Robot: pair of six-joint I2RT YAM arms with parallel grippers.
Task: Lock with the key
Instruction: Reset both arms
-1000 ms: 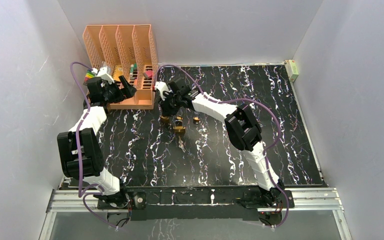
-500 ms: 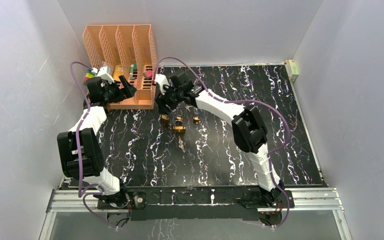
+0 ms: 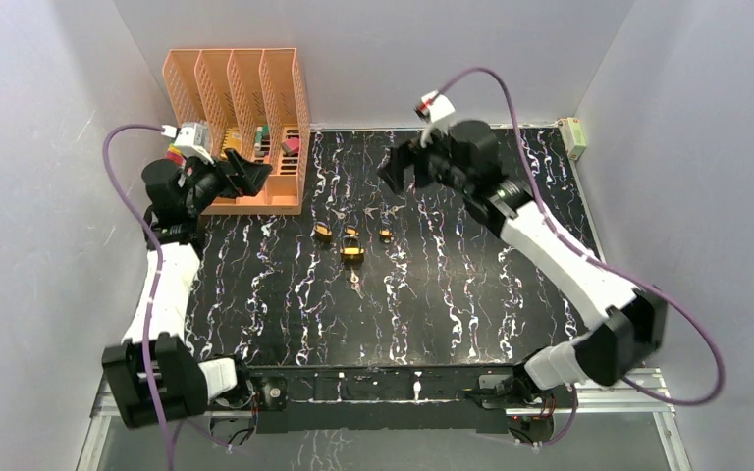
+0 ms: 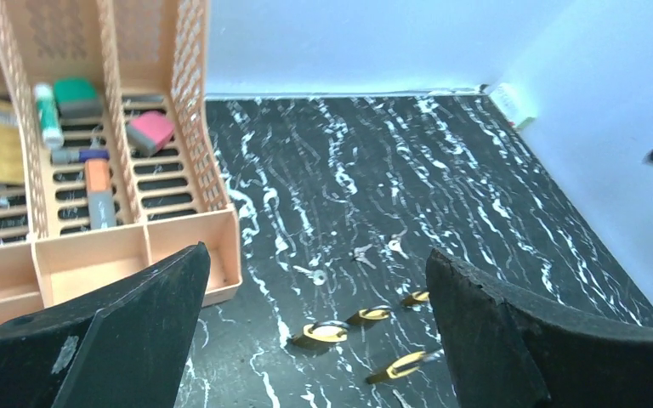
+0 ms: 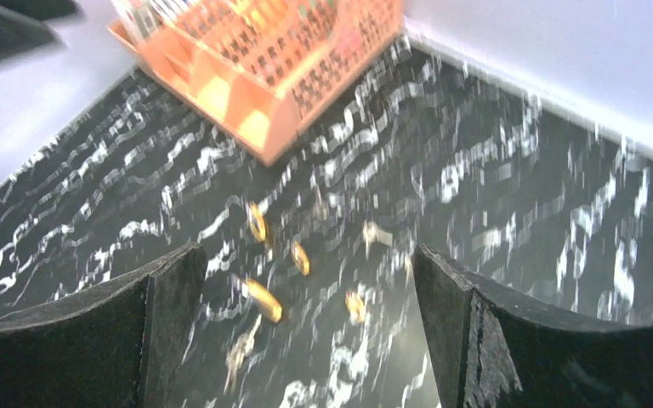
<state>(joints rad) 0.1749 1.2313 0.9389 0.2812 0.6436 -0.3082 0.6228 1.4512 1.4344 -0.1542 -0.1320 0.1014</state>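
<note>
Two grippers, both spread wide, nothing between the fingers. The right gripper (image 3: 404, 169) is now up off the table (image 3: 511, 294), pulled back toward the far wall and to the right. A second ago it sat low over the padlocks, jaws nearly closed. Its arm has swung out right too, elbow now near the front-right corner. The left gripper (image 3: 247, 167) hovers beside the orange organizer (image 3: 236, 93), higher than it was; the left arm's elbow has dropped down near its base.

Four small brass padlocks (image 3: 323, 232) sit in a loose cluster mid-table, same spots as before, all apart from both grippers. The biggest padlock (image 3: 352, 254) is nearest the arms, with a silver key (image 3: 355, 284) just on its near side; cannot tell if the key is in the lock. A few loose keys (image 3: 368, 209) lie just beyond the cluster. The right wrist view is motion-blurred and shows the padlocks only as gold smears.
</note>
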